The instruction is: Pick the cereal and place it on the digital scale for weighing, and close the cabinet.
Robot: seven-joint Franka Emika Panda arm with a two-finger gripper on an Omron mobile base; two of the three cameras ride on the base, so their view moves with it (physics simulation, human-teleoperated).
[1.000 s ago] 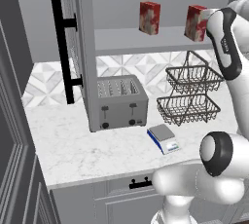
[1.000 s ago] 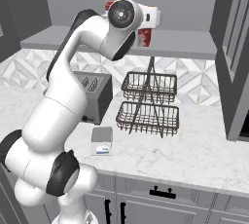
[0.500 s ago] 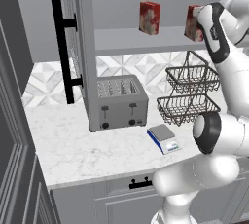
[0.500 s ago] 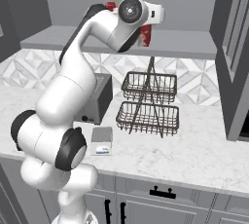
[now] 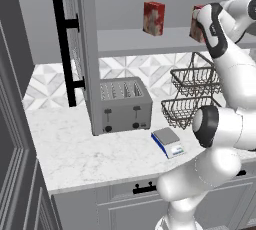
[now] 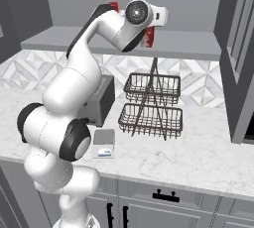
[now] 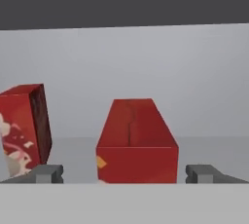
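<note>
Now that the arm has swung up to the cabinet shelf, the wide-open, empty tool straddles the right cereal, ready to close.

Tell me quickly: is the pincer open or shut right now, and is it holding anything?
Pincer: open, holding nothing; its fingertips stand either side of the cereal without touching it.
</note>
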